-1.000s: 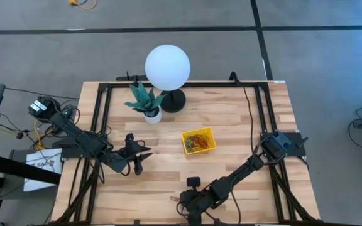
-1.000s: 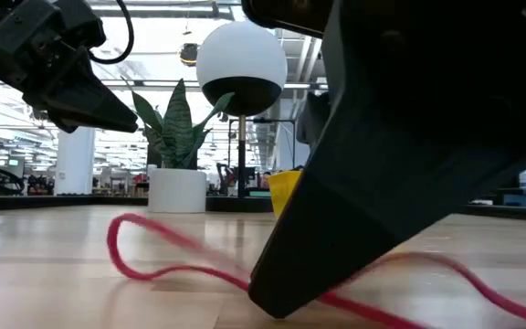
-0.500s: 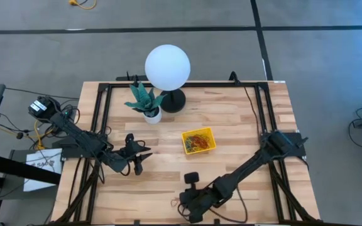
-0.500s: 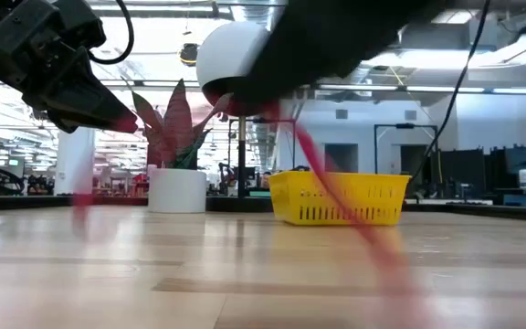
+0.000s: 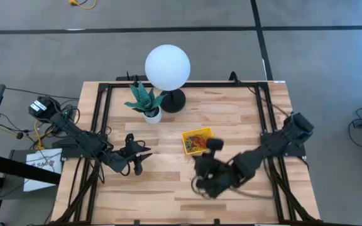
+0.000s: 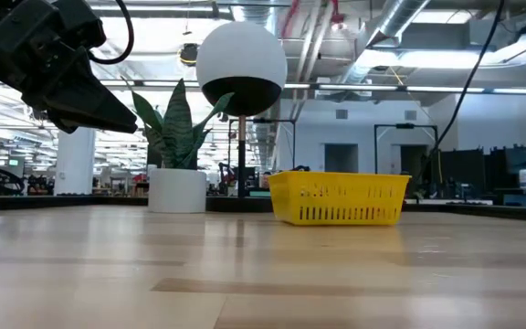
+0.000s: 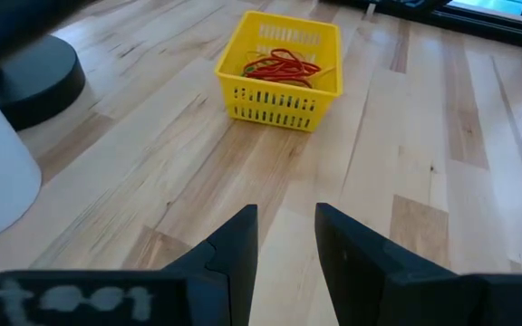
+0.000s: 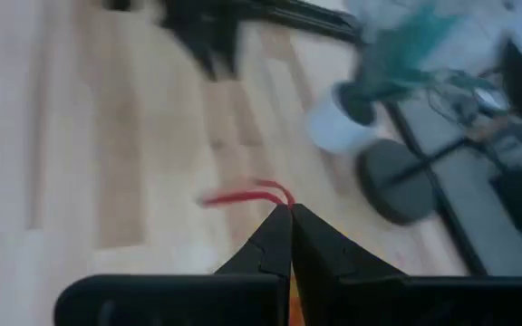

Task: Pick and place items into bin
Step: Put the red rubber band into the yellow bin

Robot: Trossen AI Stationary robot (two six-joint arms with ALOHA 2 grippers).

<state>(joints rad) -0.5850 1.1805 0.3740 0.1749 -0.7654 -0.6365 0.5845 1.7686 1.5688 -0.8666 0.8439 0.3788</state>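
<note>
Viewing from above, we are logging our right gripper (image 5: 201,164) just beside the yellow bin (image 5: 198,140). Left wrist: left gripper (image 7: 284,237) spread, waiting. Right wrist: fingers pinching a red rubber band (image 8: 243,193).

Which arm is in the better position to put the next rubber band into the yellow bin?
The right arm. Its end effector is shut on a red rubber band and sits close to the yellow bin. The left end effector waits farther from the bin, holding nothing.
</note>
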